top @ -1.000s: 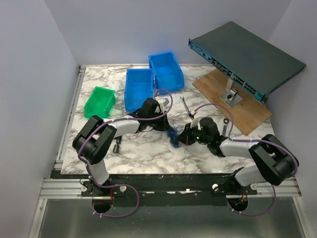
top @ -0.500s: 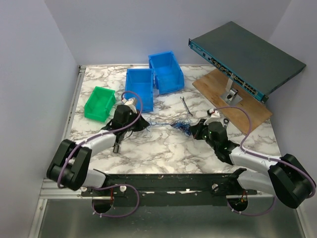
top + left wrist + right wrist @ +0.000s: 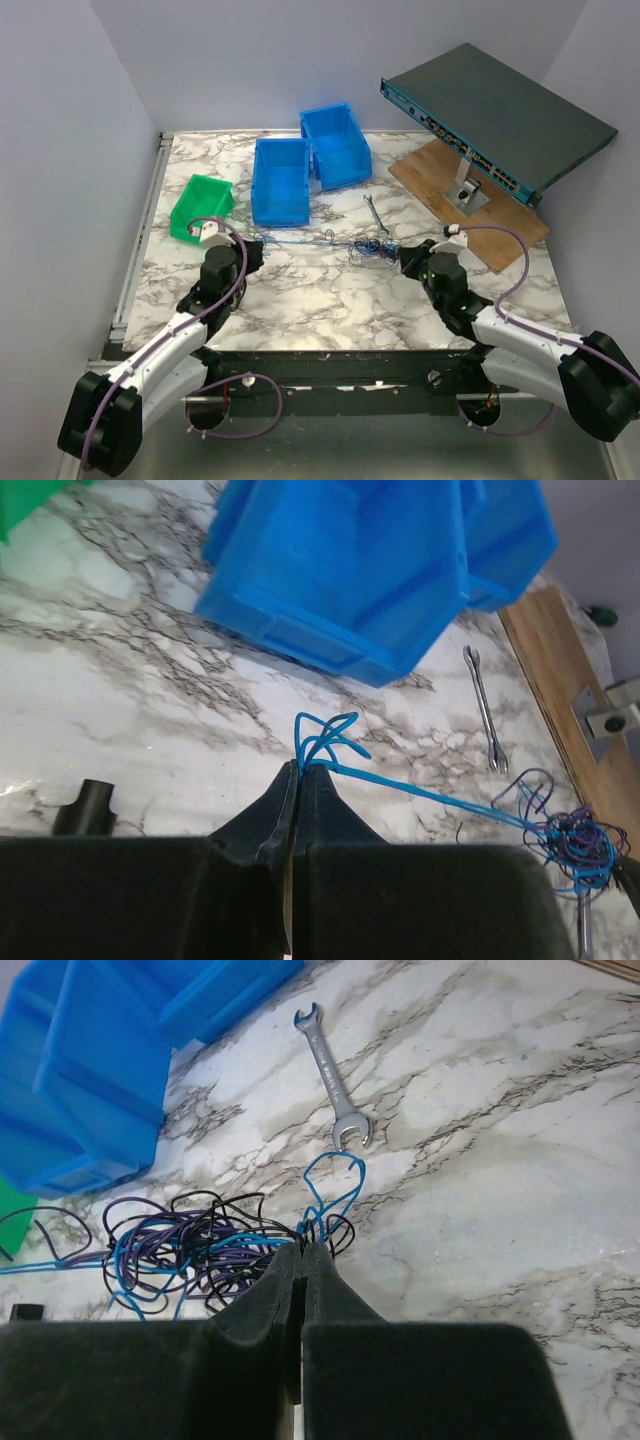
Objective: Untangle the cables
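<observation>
My left pincer (image 3: 300, 769) and right pincer (image 3: 302, 1249) each pinch a blue strand of the limp, featherlight tangle of thin blue, black and purple cables (image 3: 213, 1247); loose ends look best to grip.

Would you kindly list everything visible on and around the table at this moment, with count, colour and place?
cables: one tangled bundle, blue, purple and black, table centre; one blue strand runs left from it
blue bins: two, blue, back of table, side by side
green bin: one, green, back left
wrench: one, silver, flat behind the bundle
wooden board: one, brown, back right
network switch: one, dark grey, tilted on a metal stand on the board
small black part: one, black, near the left gripper
table: one, white marble
left gripper: shut on the blue strand
right gripper: shut on a blue loop at the bundle
</observation>
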